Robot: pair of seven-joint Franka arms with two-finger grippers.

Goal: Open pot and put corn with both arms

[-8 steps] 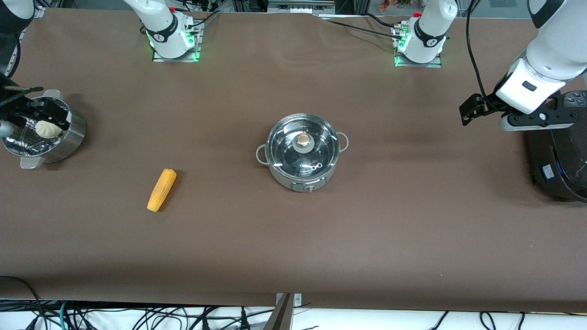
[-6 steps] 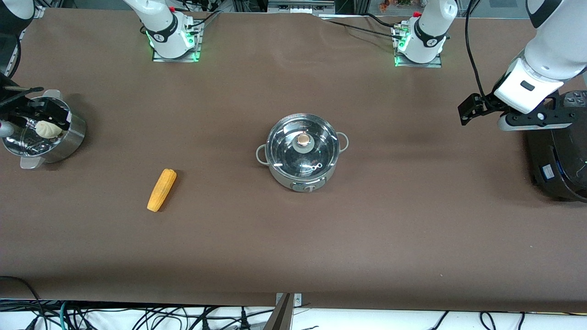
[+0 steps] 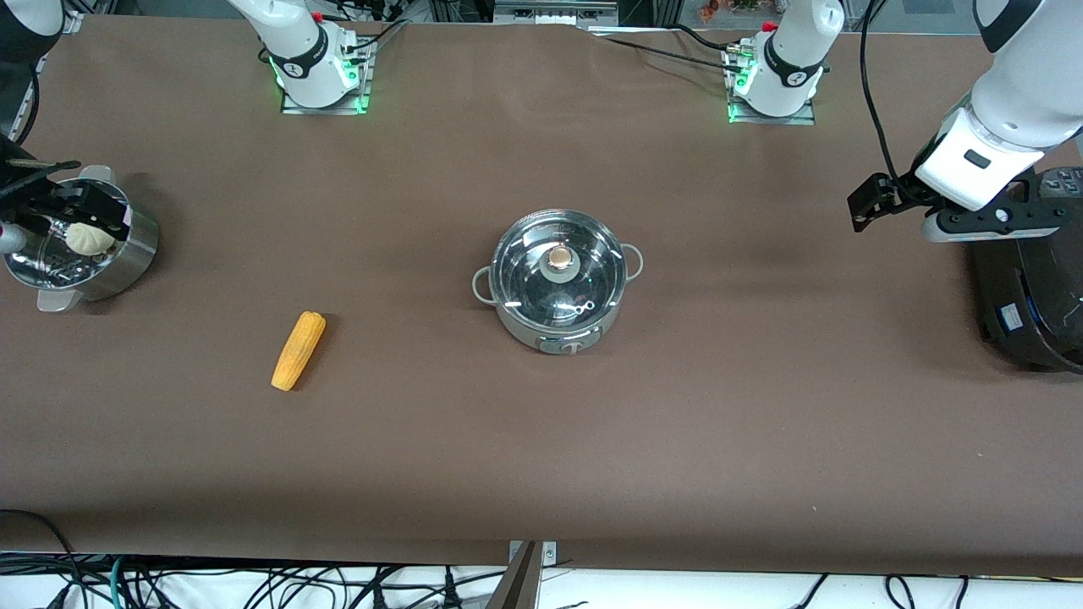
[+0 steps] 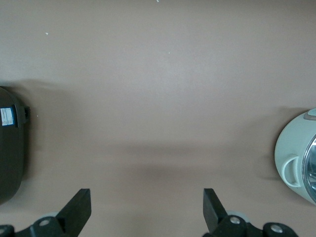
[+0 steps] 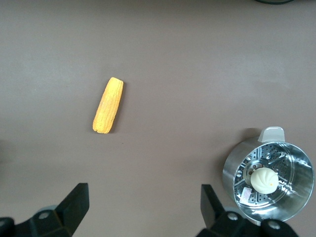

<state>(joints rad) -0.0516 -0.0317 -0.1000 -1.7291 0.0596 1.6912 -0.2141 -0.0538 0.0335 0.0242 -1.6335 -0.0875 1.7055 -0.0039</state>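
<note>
Neither arm has shifted; the splayed, empty left gripper (image 4: 147, 210) hangs beside the black cooker (image 3: 1028, 288). The lidded pot (image 3: 557, 280) sits mid-tabletop. The right gripper (image 5: 143, 210), equally spread, hovers near the steamer basket (image 3: 80, 245), closer to the corn (image 3: 298, 350).

Even overhead light, soft shadows, glare on pot (image 3: 558, 283) lid.

A brown cloth covers the table (image 3: 541, 457); tangled cables (image 3: 254, 584) lie below its edge nearest the camera.
</note>
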